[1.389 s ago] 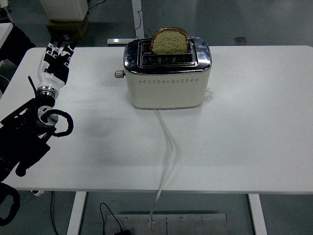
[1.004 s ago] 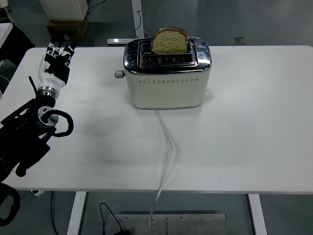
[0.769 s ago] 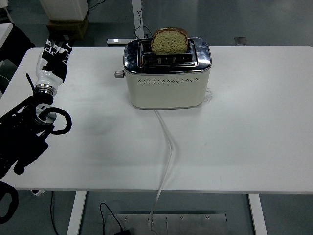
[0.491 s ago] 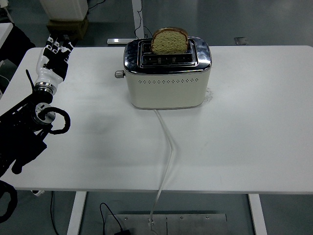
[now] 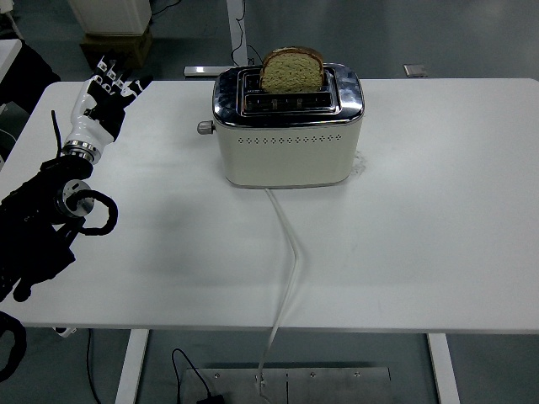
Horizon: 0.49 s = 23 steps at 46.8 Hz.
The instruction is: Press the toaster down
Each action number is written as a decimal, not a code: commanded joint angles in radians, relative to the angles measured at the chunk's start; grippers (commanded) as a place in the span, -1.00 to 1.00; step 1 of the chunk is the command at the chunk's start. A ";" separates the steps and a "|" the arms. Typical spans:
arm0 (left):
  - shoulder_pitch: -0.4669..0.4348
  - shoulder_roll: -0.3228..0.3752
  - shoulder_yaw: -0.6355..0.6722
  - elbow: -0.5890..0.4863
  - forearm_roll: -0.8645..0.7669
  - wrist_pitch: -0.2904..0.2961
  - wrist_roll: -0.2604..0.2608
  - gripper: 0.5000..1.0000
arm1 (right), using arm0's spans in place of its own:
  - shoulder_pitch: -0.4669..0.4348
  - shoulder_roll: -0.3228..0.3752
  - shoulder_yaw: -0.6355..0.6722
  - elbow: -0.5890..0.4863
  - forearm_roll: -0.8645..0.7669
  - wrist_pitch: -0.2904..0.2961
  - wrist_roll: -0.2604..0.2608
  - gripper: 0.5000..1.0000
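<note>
Head view: cream toaster (image 5: 289, 126) with chrome top sits on the white table (image 5: 438, 210), toward the far edge, roughly centre. One slice of bread (image 5: 291, 70) stands upright in the far slot, sticking well above the top, so not pressed down. Small lever knob (image 5: 203, 128) pokes out of the toaster's left end. White power cord (image 5: 288, 261) runs from the toaster's front base toward the near edge and drops off the table.

Left hand (image 5: 103, 101) is over the table's far-left corner, well apart from the toaster, fingers spread and loose, gripping nothing. Black forearm runs back to the left edge of the picture, low over the table.

Floor beyond the table: table leg, cardboard box (image 5: 116, 46) at top left.
</note>
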<state>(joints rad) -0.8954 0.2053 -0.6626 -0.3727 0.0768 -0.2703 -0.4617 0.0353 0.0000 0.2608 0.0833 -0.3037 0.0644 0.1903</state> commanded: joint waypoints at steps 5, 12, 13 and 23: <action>0.004 0.029 0.000 -0.002 0.067 -0.070 0.000 1.00 | 0.000 0.000 0.000 0.000 0.000 0.000 0.000 0.99; 0.016 0.072 0.003 -0.002 0.211 -0.153 0.000 1.00 | 0.000 0.000 0.000 0.000 0.000 0.000 0.000 0.99; 0.019 0.080 0.003 -0.002 0.224 -0.156 0.000 1.00 | 0.000 0.000 0.000 0.000 0.000 0.000 0.000 0.99; 0.041 0.134 0.034 -0.002 0.302 -0.159 0.000 1.00 | 0.000 0.000 0.000 0.001 0.000 0.000 0.000 0.99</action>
<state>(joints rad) -0.8548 0.3286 -0.6461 -0.3746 0.3507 -0.4322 -0.4618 0.0353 0.0000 0.2608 0.0833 -0.3037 0.0644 0.1903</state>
